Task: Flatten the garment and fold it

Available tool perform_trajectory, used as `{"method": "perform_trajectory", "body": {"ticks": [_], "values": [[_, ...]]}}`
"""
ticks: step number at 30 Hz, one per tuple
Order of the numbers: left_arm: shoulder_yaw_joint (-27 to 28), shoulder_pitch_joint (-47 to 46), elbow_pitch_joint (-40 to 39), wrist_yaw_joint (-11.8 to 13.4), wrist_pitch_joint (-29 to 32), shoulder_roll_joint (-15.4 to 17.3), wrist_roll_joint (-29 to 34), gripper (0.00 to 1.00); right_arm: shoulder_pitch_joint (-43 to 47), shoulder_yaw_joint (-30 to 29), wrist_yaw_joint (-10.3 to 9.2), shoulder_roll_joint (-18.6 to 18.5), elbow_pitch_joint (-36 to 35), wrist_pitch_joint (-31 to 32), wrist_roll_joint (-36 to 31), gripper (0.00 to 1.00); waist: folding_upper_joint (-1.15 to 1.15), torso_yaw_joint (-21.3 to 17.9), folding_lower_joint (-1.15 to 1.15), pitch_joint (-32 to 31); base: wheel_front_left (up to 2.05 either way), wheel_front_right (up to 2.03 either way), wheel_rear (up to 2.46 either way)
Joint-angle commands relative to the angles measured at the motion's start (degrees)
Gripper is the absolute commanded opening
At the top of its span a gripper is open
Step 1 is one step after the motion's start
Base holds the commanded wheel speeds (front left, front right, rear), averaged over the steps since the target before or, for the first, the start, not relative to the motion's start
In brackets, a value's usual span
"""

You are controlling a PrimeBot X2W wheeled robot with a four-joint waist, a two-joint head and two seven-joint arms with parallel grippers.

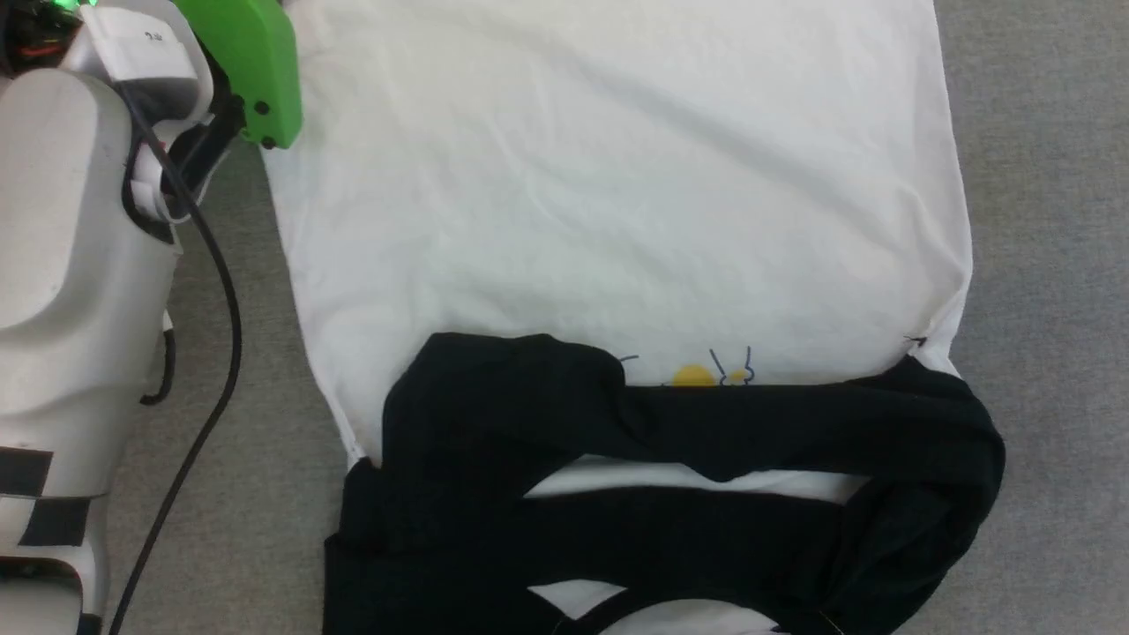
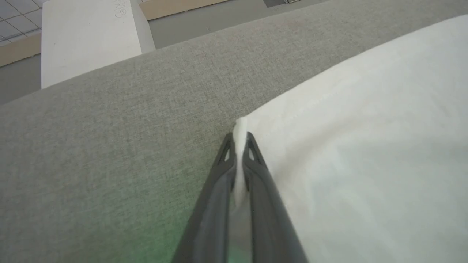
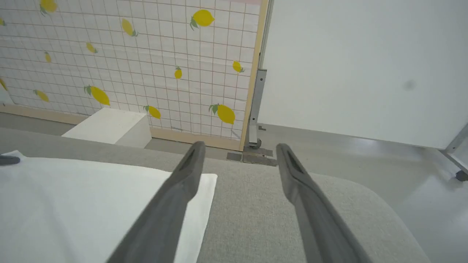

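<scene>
garment (image 1: 617,220), flat on the grey cushion (image 1: 1041,176), black sleeves (image 1: 670,414) crossed at its near end; my left gripper (image 2: 239,140) pinches the far-left hem corner (image 2: 241,126), right gripper (image 3: 237,157) splayed by the far-right corner (image 3: 208,182), which i judge it must pinch next before folding.

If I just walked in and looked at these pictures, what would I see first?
The big white long-sleeved shirt spread on the grey fabric surface, its black sleeves laid across the near end in the head view. The left gripper pinches a white corner of it in the left wrist view. Beyond the open right gripper stands a grid-patterned wall with yellow lemons.
</scene>
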Motion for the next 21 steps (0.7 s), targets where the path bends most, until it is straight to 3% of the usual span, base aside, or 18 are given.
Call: {"method": "perform_trajectory", "body": {"ticks": [1,5,11,21], "values": [[-0.2,0.77,-0.24,0.16,-0.68,-0.39,-0.32,0.0,-5.54,0.61,-0.09,-0.87,1.63,3.47,2.04,1.0,0.0,1.24,0.0,-0.6,0.0,0.0,0.0],[-0.74,0.3,-0.54,0.16,-1.43,-1.76,-0.53,0.0,-17.88,3.09,-0.09,-4.47,10.7,14.73,3.73,1.0,0.0,2.88,0.0,-0.28,0.0,0.0,0.0],[-1.68,-0.7,-0.36,0.09,-2.73,-3.85,-0.57,0.0,-29.47,3.5,-0.09,-2.12,25.87,25.86,1.41,1.0,0.0,4.86,0.0,0.86,0.0,0.0,0.0],[-3.54,-2.24,-0.02,-0.8,-3.47,-5.31,-0.11,0.0,-33.61,1.62,-0.09,2.74,40.91,28.06,-6.27,1.0,0.0,7.37,0.0,3.38,0.0,0.0,0.0]]}}
